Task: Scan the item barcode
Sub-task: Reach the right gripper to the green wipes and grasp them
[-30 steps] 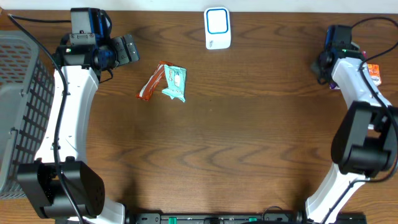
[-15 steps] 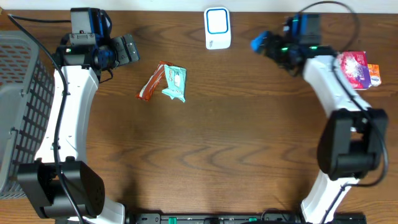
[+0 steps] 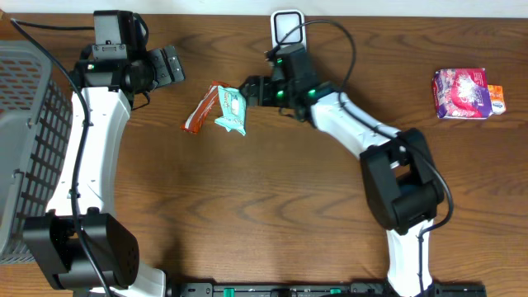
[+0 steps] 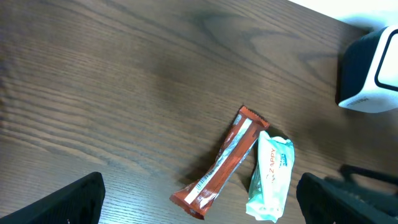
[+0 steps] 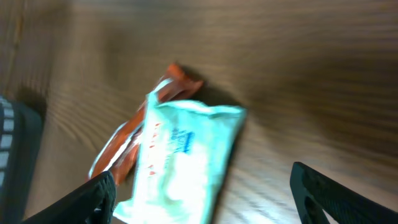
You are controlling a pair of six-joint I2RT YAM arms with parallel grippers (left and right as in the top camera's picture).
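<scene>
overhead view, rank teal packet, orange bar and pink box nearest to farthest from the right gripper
From the right gripper:
1. teal packet, right beside the fingers
2. orange bar, just past the packet, toward the left arm
3. pink box, far off near the table's right edge
</scene>
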